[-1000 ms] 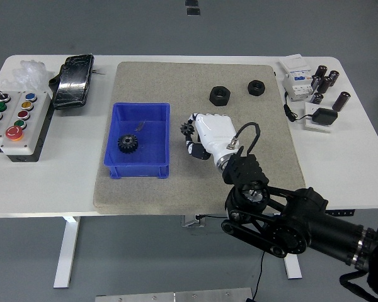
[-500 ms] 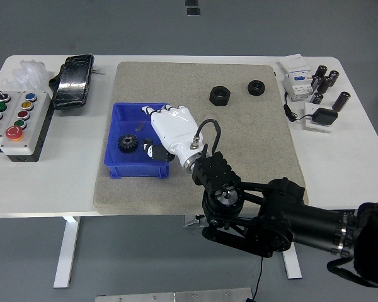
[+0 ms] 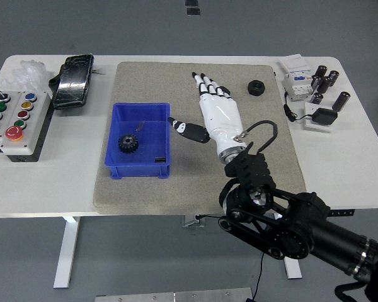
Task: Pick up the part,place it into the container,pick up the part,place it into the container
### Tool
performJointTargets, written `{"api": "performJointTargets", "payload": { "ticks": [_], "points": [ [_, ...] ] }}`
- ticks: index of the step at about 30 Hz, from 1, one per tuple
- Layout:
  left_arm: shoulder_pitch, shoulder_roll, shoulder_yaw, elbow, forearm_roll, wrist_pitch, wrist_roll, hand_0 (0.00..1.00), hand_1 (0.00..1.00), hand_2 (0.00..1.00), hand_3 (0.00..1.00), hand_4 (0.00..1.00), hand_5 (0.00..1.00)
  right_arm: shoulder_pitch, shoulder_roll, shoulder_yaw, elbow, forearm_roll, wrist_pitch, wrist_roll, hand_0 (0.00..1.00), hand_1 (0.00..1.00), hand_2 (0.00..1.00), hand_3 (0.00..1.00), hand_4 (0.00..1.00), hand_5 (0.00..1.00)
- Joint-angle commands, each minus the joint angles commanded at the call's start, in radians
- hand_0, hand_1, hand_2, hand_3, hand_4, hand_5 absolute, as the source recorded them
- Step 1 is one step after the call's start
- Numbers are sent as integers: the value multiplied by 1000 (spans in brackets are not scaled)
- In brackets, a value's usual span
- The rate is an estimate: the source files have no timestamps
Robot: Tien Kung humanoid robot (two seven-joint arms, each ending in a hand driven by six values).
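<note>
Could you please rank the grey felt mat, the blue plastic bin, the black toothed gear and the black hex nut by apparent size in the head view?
1. Grey felt mat.
2. Blue plastic bin.
3 and 4. The black toothed gear and black hex nut look about alike, so I would not rank them.
</note>
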Motion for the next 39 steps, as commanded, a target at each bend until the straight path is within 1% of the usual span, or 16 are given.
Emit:
{"api": "performJointTargets", "payload": {
  "ticks": [1, 2, 4, 5, 6, 11, 14, 18, 20, 23, 24, 27, 29, 30, 34, 39],
  "points": [
    [1, 0, 2, 0, -5, 1, -1, 662, 571, 552, 639, 592, 507, -20, -16, 35, 4, 34, -23, 31, 710, 863, 878, 888, 905, 605],
    [1, 0, 3, 0, -8, 1, -2, 662, 571, 552, 639, 592, 507, -40, -29, 68, 6, 70, -30, 66, 710, 863, 878, 888, 905, 605],
    [3, 2, 1, 0, -10, 2, -3, 662, 571, 552, 639, 592, 507, -80, -51, 136, 14, 148, -30, 143, 710, 863, 878, 888, 905, 605],
    [4, 3, -3, 0, -6, 2, -2, 662, 571, 552, 639, 592, 507, -107, -67, 179, 32, 196, -30, 191, 710, 863, 878, 888, 905, 605],
    [4, 3, -5, 0, -5, 3, -2, 663, 571, 552, 640, 592, 506, -125, -74, 209, 44, 232, -30, 227, 680, 773, 780, 767, 918, 604],
    [4, 2, 2, 0, -12, 2, -9, 663, 571, 552, 640, 592, 506, -235, -101, 363, 132, 422, -30, 419, 680, 773, 780, 767, 918, 604],
    [5, 1, 5, 0, -15, 1, -11, 663, 572, 553, 640, 593, 505, -307, -107, 440, 165, 536, -30, 533, 678, 767, 775, 759, 919, 608],
    [10, 3, -2, 0, -8, 1, -7, 663, 572, 553, 640, 596, 499, -401, -94, 532, 157, 698, -30, 695, 685, 757, 770, 756, 925, 593],
    [11, 6, -8, 0, 0, 1, -4, 663, 572, 553, 640, 596, 499, -423, -84, 562, 154, 766, -30, 761, 685, 757, 770, 756, 925, 593],
    [11, 14, -13, 0, 12, 1, -3, 663, 572, 553, 640, 596, 499, -426, -72, 584, 154, 851, -30, 844, 685, 757, 770, 756, 925, 593],
    [10, 17, -13, 0, 12, 1, -4, 663, 572, 554, 639, 598, 501, -425, -71, 586, 154, 872, -30, 865, 667, 754, 768, 754, 934, 511],
    [6, 26, -2, 0, 4, 0, -12, 663, 572, 554, 639, 598, 501, -427, -72, 589, 155, 941, -30, 930, 667, 754, 768, 754, 934, 511],
    [4, 29, 5, 0, -1, -1, -16, 663, 572, 554, 639, 598, 501, -433, -72, 591, 156, 979, -30, 956, 667, 754, 768, 754, 934, 511],
    [4, 29, 7, 0, -3, -1, -17, 663, 572, 555, 639, 604, 504, -435, -72, 592, 155, 993, -30, 965, 667, 750, 762, 752, 939, 480],
    [7, 27, 12, 0, -5, -2, -18, 663, 572, 555, 639, 604, 504, -441, -72, 595, 155, 1034, -30, 990, 667, 750, 762, 752, 939, 480],
    [11, 21, 9, 0, -3, -1, -17, 663, 572, 556, 638, 606, 501, -448, -72, 598, 169, 1040, -30, 997, 666, 746, 763, 758, 938, 492]
  ]
}}
